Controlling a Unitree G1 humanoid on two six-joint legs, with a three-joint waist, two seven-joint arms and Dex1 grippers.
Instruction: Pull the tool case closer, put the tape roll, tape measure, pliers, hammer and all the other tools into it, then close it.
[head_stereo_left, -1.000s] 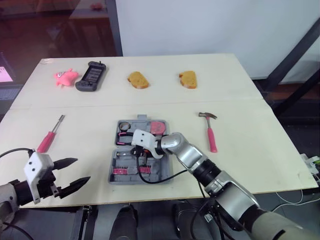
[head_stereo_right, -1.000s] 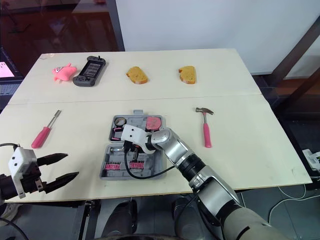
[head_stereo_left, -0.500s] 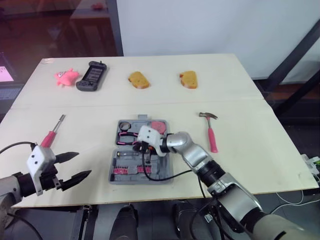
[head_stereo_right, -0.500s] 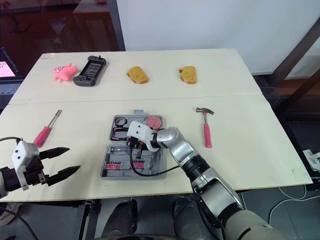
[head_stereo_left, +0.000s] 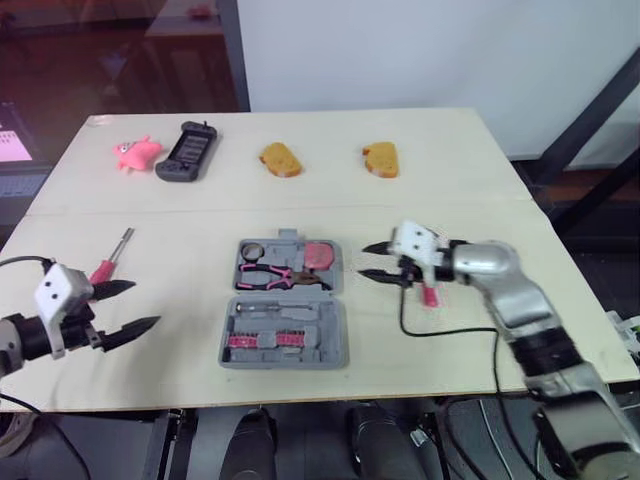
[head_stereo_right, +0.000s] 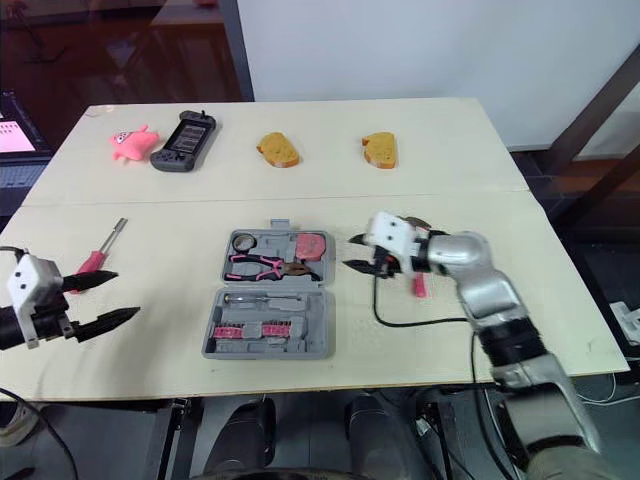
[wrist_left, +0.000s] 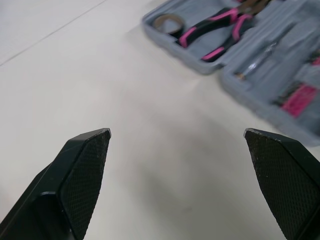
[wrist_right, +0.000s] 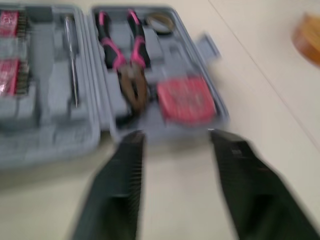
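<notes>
The grey tool case (head_stereo_left: 330, 345) lies open at the table's middle. In its far half sit the tape roll (head_stereo_left: 251, 250), the pink-handled pliers (head_stereo_left: 268, 275) and the pink tape measure (head_stereo_left: 319, 256); bits fill the near half. My right gripper (head_stereo_left: 365, 260) hovers open and empty just right of the case, pointing at it. The hammer's pink handle (head_stereo_left: 430, 296) pokes out from behind that wrist. My left gripper (head_stereo_left: 142, 304) stands open and empty at the near left, beside the pink screwdriver (head_stereo_left: 103, 268). The right wrist view looks over the pliers (wrist_right: 127, 60) and tape measure (wrist_right: 186, 99).
Along the far edge lie a pink toy (head_stereo_left: 133, 153), a black handheld console (head_stereo_left: 188, 152) and two bread pieces (head_stereo_left: 280, 159) (head_stereo_left: 382, 158). Bare tabletop runs between the case and my left gripper. The table's front edge is close under both arms.
My right gripper has pulled out of the case, swung right to beside the hammer and opened. My left gripper has drifted left and farther back, nearer the screwdriver.
</notes>
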